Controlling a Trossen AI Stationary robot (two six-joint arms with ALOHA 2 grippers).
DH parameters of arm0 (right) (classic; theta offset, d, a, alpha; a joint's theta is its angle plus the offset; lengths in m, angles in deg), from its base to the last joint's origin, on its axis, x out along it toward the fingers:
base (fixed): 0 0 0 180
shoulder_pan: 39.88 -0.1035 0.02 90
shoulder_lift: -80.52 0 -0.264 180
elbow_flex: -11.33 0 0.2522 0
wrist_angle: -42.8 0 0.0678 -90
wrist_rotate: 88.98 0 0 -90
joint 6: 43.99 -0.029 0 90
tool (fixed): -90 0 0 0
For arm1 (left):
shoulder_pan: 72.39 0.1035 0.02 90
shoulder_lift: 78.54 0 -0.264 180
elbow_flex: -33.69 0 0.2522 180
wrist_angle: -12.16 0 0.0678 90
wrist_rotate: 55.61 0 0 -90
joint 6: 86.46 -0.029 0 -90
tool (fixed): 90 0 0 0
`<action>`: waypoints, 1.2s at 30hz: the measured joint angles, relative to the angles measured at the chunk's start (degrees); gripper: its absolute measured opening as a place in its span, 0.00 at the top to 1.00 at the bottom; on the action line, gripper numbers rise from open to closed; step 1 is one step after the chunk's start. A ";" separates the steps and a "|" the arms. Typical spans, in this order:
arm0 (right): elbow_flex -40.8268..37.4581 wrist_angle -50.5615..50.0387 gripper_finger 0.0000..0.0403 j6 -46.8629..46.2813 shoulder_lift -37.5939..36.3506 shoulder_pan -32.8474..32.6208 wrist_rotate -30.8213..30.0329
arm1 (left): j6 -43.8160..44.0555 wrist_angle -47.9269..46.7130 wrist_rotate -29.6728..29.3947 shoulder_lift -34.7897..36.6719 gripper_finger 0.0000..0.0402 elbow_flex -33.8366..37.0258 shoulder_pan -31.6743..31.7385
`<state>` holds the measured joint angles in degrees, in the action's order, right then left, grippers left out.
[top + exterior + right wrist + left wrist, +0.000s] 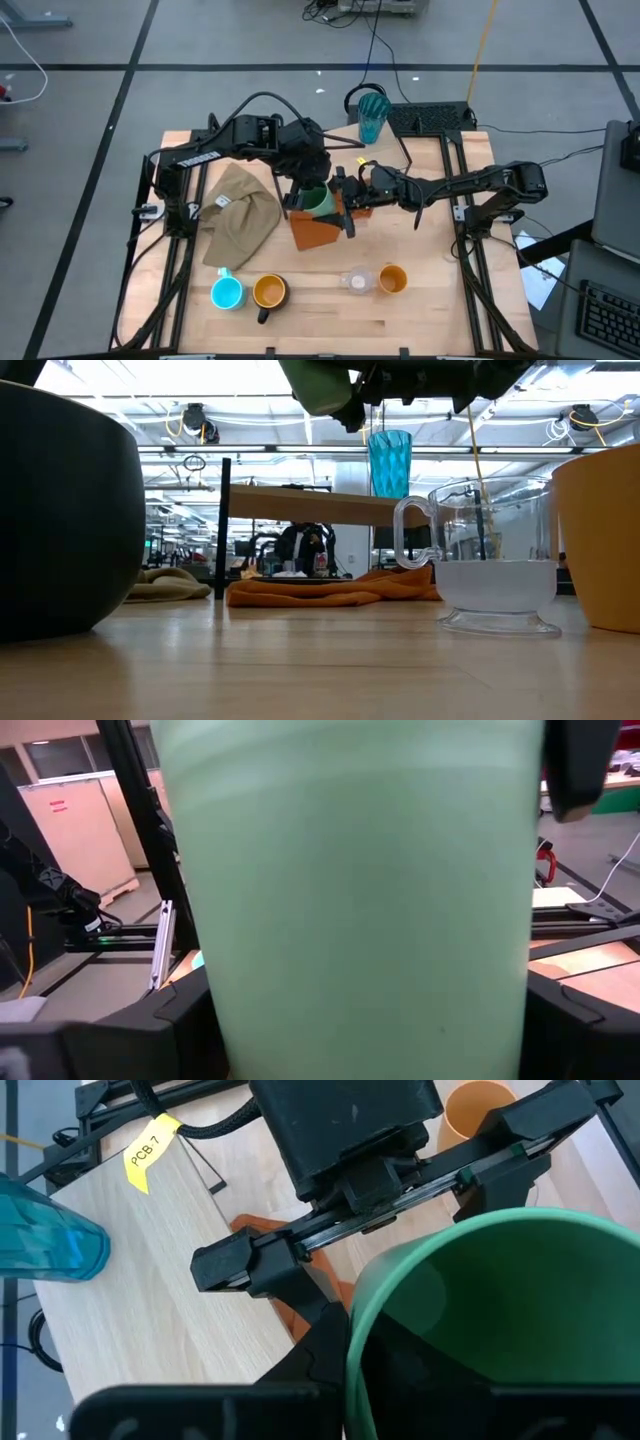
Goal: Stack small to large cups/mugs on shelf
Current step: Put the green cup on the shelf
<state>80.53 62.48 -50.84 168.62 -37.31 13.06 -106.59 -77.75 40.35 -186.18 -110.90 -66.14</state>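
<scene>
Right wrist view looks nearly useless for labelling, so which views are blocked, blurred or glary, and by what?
Right wrist view: the green cup fills the picture, soft and out of focus. Low view: bright ceiling lights wash out the top, while the black mug and the orange cup loom large at the edges. Left wrist view: the cup's rim crowds the corner. High view: even light, all sharp.

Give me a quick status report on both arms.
Left gripper clamped on green cup rim above the shelf. Right gripper open around the cup's body. Nothing blocking.
</scene>
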 joint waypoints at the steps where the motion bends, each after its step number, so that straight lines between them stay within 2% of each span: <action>1: 0.00 0.03 0.23 0.00 0.00 0.00 -0.02 | 0.27 0.01 0.00 0.00 0.93 0.00 0.01; 25: -0.07 0.58 0.23 0.55 0.00 0.00 0.04 | 0.82 0.25 -0.69 0.02 0.90 0.00 0.12; 29: -0.07 0.63 0.23 0.55 0.00 -0.04 0.24 | 1.19 0.26 -0.68 0.02 0.81 0.00 0.16; 36: -0.07 0.65 0.23 0.66 -0.02 -0.07 0.31 | 2.34 0.64 -2.43 0.02 0.56 0.00 0.25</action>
<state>80.47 63.12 -50.18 168.60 -37.38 13.36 -104.25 -77.12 37.92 -186.15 -110.90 -65.89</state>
